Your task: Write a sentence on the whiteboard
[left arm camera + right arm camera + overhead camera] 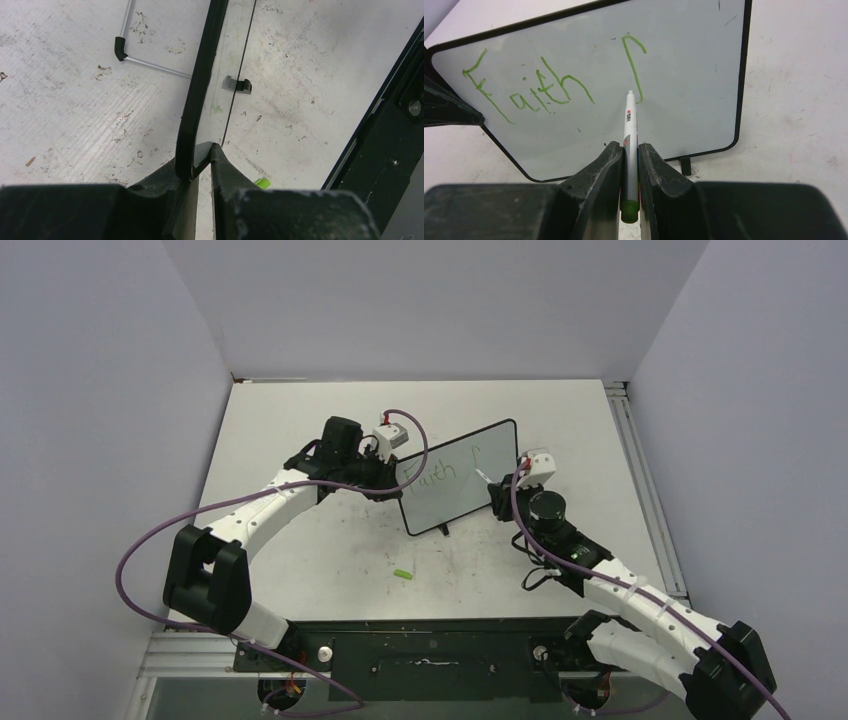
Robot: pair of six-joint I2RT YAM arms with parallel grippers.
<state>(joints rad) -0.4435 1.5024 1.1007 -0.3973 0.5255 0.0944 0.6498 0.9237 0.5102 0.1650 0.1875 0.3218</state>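
The whiteboard [460, 478] stands near the middle of the table [300, 430], somewhat closer to the far edge. It rests on its lower long side and leans back. Its long axis runs from left to right across the table, with the right end turned a little toward the far edge. The writing face looks toward the near edge and the right arm.

The sentence [531, 90] is in thin green letters. The word "Faith" sits on the left half of the face, and beside it, near the middle, is one hooked stroke.

The left pincer [200, 157] is closed on the black frame at the left end of the whiteboard. The right pincer [629, 146] is closed on a white marker [629, 120]. The marker's long axis points straight away from the pincer toward the face of the whiteboard. Its tip is just beside the lower end of the hooked stroke; I cannot tell if it touches.

A small green piece [403, 573] lies on the table, near the whiteboard on the side of the near edge.
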